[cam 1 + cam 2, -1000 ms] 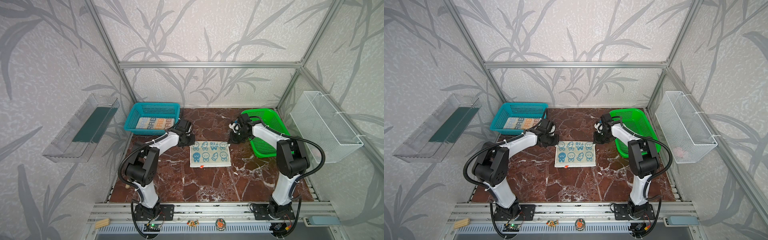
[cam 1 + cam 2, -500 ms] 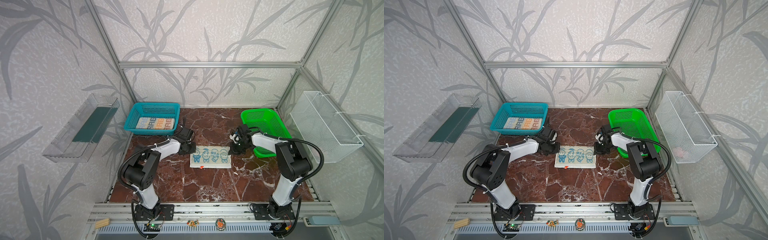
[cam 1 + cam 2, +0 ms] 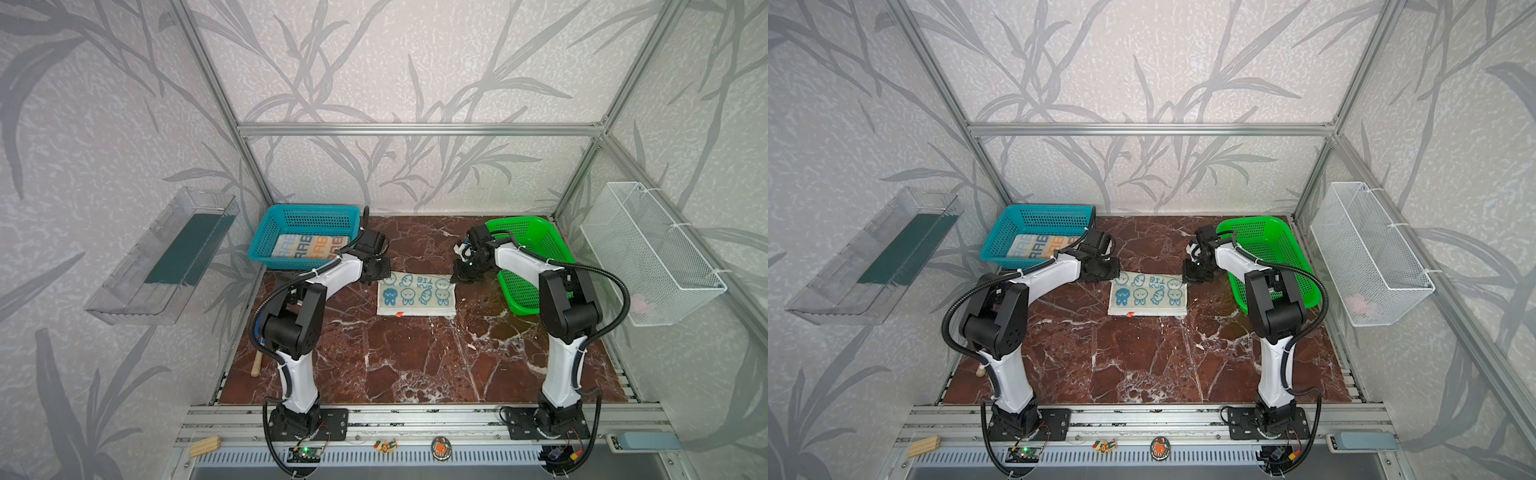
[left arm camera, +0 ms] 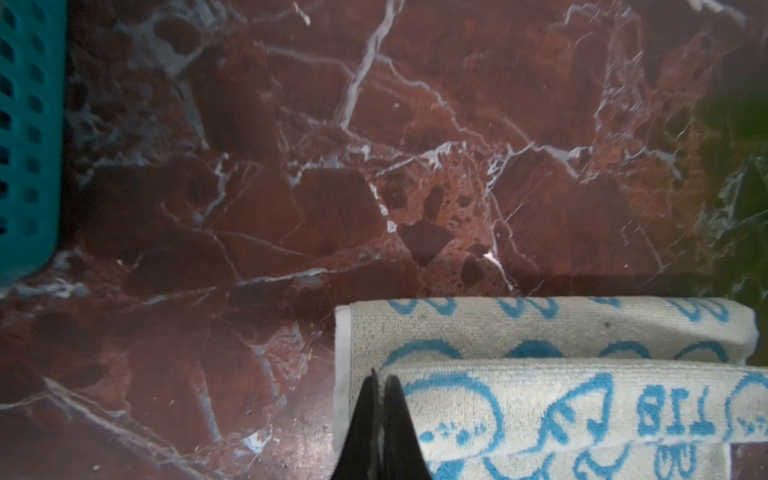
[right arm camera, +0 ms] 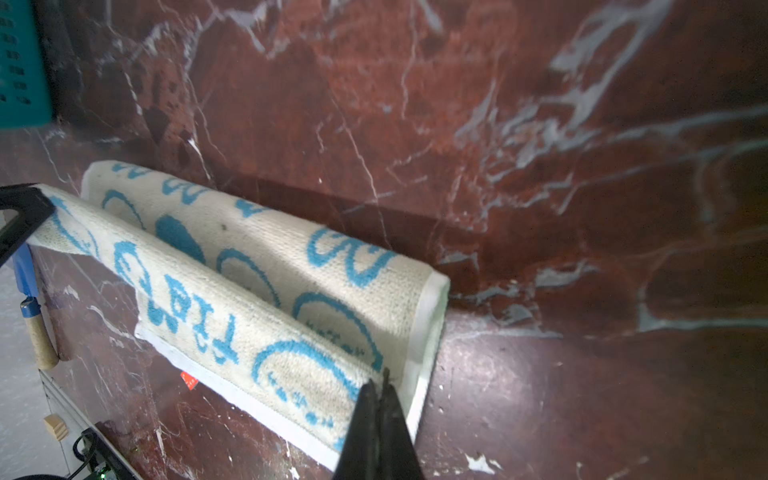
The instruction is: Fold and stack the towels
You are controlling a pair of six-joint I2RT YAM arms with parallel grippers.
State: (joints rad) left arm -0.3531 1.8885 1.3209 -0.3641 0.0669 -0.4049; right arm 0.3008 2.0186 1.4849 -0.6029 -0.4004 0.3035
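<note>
Mia: Both the left end effector (image 3: 379,276) and the right end effector (image 3: 456,279) had pulled farther back since a moment before, and the blue bunny towel (image 3: 415,293) slid along with them.
Ben: Where was it?
Mia: On the bench (image 3: 415,374), in the middle, half folded. Each end effector was squeezed shut on one corner of the top layer.
Ben: What could go wrong?
Mia: Only a little bit of cloth sat in each pinch. A hard tug could pull a corner out, I thought. One arm going faster would make the fold crooked. The cloth behind lay in a soft fold, too.
Ben: And the stack?
Mia: The striped towel (image 3: 309,246) lay in the teal basket (image 3: 266,237), well apart.
</note>
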